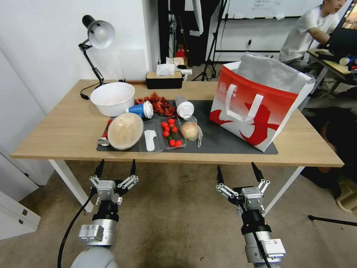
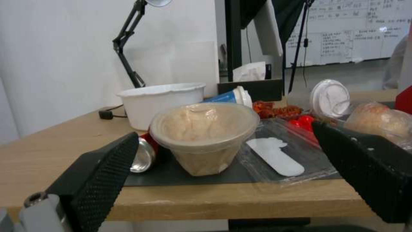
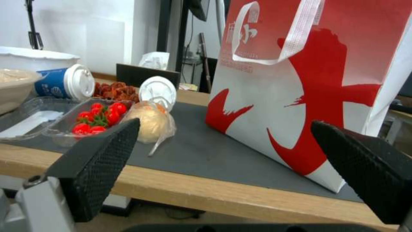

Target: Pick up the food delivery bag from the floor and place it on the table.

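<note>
Left gripper (image 1: 115, 168) hangs w/ fingers spread wide, holding nothing, in front of the table's (image 1: 59, 134) near edge, toward its left end, touching nothing. On the table, near the back-left corner: black desk lamp (image 1: 96, 37), then a white bowl (image 1: 112, 98), contents can't be made out. On the left part of the grey mat (image 1: 219, 139): a clear lidded tub (image 1: 125, 131) lying tilted w/ pale beige food inside, a red can (image 1: 104, 137) on its side just beside it, a blue cup (image 1: 141, 110) w/ white lid tipped over, and a clear tray (image 1: 150, 138) holding a white flat utensil. Behind these a heap of red crayfish-like food (image 1: 158, 104) sits on the mat's far edge. Mid-mat: clear tray of cherry tomatoes (image 1: 171, 132), a white-lidded cup (image 1: 184, 108) on its side, a bun in a clear plastic bag (image 1: 190, 131). A black tissue box (image 1: 164, 79) stands at the back edge. The food delivery bag (image 1: 260, 100) stands upright on the mat's right end, top open, silver lining showing, white strap on its front face. Right gripper (image 1: 237, 172) is also spread wide and empty, in front of the near edge, facing the bag's lower front, clear of it.
</note>
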You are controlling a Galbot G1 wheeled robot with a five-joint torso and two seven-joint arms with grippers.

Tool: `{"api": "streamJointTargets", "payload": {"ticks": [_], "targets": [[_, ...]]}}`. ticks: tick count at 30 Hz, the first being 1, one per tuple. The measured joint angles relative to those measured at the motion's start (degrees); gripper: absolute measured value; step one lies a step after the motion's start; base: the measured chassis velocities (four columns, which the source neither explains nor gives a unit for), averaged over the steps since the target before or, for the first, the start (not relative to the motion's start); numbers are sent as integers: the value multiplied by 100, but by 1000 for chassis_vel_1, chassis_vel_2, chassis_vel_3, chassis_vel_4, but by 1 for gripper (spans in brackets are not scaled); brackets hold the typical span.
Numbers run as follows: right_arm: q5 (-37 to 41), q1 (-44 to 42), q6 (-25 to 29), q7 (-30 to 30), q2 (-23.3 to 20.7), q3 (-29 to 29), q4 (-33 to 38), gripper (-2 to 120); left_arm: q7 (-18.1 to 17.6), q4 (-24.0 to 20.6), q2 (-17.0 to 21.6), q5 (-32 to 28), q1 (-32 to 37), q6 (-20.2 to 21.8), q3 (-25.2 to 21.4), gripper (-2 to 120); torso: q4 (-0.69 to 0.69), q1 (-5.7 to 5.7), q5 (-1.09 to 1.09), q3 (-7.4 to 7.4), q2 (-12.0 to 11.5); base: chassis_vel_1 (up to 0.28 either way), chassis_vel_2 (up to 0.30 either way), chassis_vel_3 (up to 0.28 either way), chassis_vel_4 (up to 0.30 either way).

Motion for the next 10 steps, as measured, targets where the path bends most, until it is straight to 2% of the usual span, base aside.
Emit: {"api": "streamJointTargets", "payload": {"ticks": [10], "targets": [[1, 0, 0, 2, 0, 0, 1, 100, 0, -3, 0, 0, 0, 3, -1, 100, 0, 0, 0, 0, 0, 0, 0, 0, 0]]}}
